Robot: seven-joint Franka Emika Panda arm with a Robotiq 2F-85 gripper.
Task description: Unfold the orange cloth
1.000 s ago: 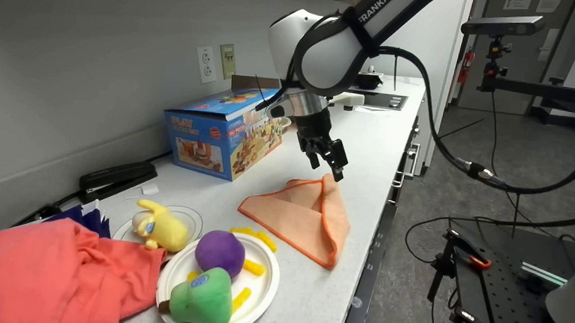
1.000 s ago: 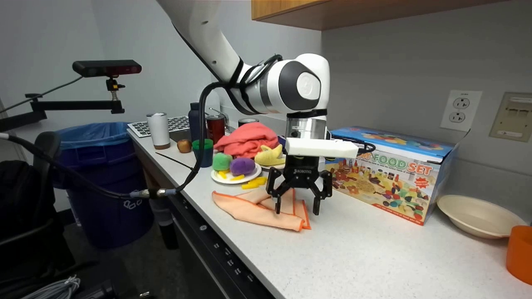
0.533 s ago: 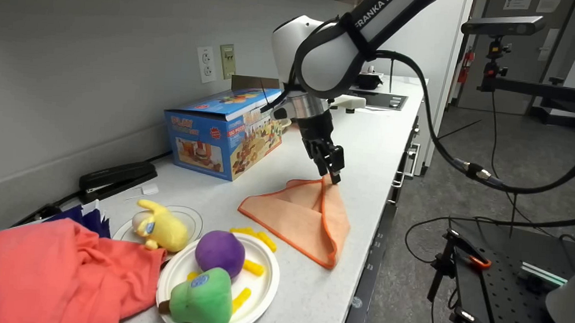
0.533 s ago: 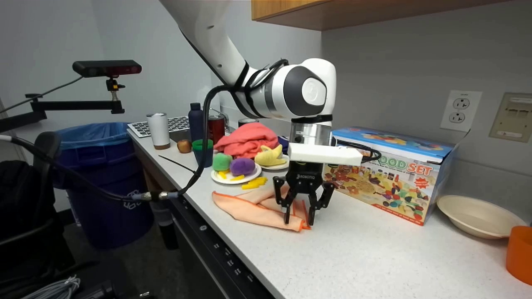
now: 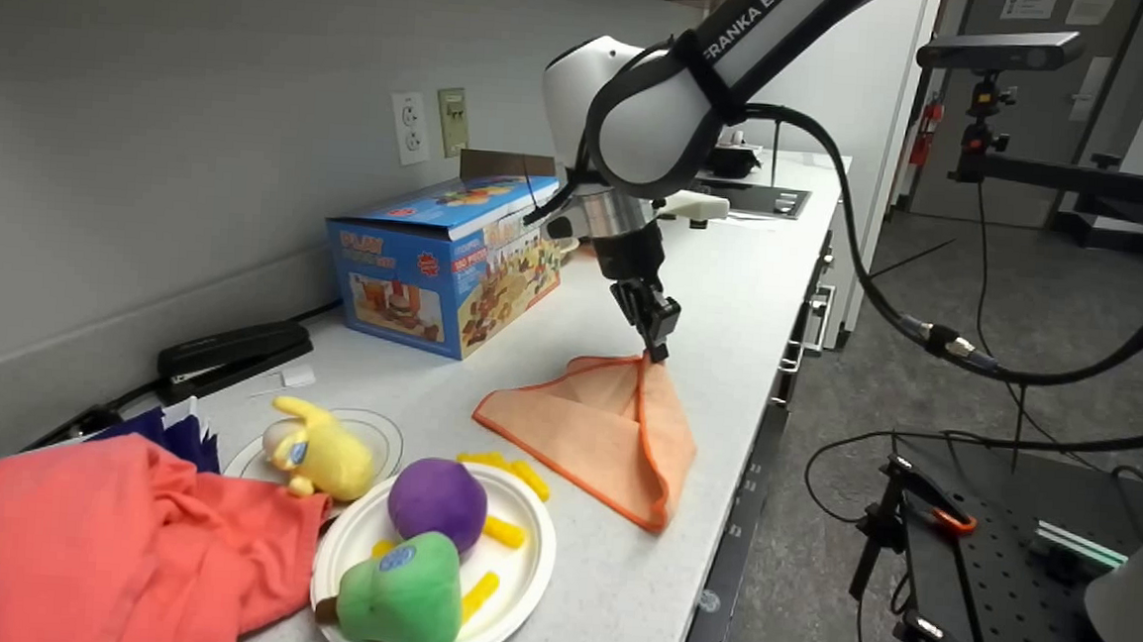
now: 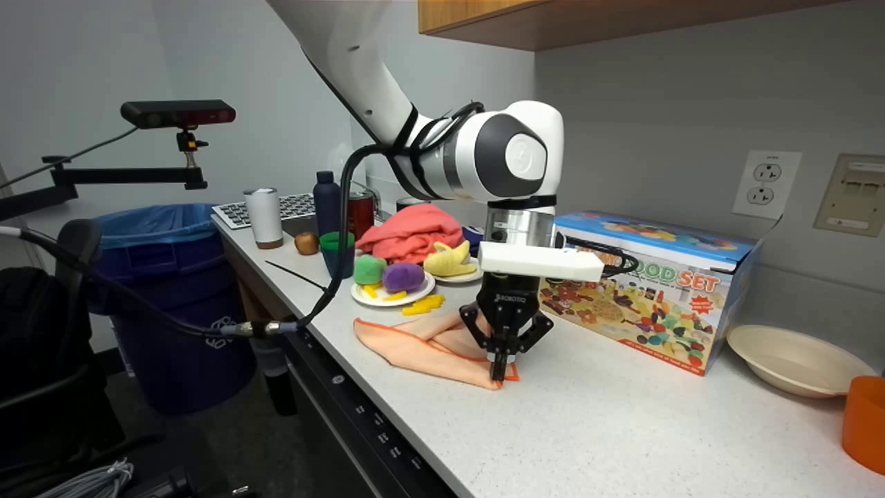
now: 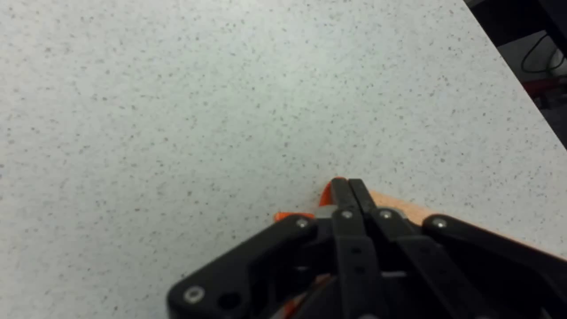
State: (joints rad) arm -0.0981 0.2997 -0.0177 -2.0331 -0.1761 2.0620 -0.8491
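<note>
The orange cloth, pale peach with a brighter orange hem, lies partly folded on the counter in both exterior views (image 5: 565,430) (image 6: 415,349). One flap lies across it, ending in a corner away from the plate. At that corner my gripper (image 5: 659,352) (image 6: 498,373) points down, its fingertips low at the counter. In the wrist view the gripper (image 7: 348,182) has its fingers together, and hem shows around the tips, so they appear to pinch the corner. Peach fabric of the cloth (image 7: 403,207) emerges to the right of the fingers; most of it is hidden beneath the gripper.
A blue play food box (image 5: 405,281) (image 6: 643,304) stands by the wall. A white plate (image 5: 527,596) with plush toys and yellow sticks sits near the cloth, beside a coral fabric pile (image 5: 111,541). A beige bowl (image 6: 795,360) and an orange cup (image 6: 864,422) stand beyond the box.
My gripper has come down onto the cloth's corner, and its fingers have gone from wide apart to together. That corner has shifted slightly; the rest of the cloth looks the same.
</note>
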